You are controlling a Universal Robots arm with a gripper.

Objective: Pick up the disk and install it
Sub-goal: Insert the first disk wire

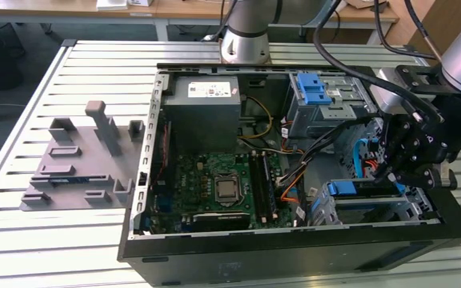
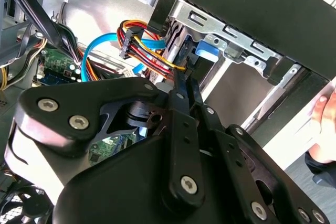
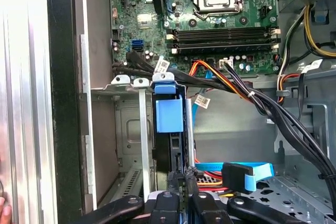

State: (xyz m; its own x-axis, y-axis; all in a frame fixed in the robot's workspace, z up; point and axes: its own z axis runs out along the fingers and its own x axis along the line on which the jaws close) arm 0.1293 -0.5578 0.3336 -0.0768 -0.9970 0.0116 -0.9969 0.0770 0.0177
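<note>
The disk (image 3: 177, 148) stands on edge in the drive cage (image 3: 131, 129) at the case's front corner. Its blue plastic rail (image 3: 169, 114) faces the motherboard. In the exterior view the blue rail end (image 1: 344, 188) shows in the cage at the lower right. My gripper (image 3: 184, 178) sits at the disk's near edge with its two fingers drawn together, tips touching or almost touching that edge. In the second wrist view the gripper (image 2: 184, 81) points at the blue rail (image 2: 206, 51) inside the metal cage. I cannot tell whether the fingers pinch any part of the disk.
The open computer case (image 1: 295, 252) lies on a slatted metal table (image 1: 78, 240). Red, orange and black cables (image 3: 231, 85) and a blue data cable (image 3: 247, 174) run close beside the gripper. A grey fixture (image 1: 82, 162) sits on the exterior view's left. A person's hand (image 2: 326, 124) is outside the case.
</note>
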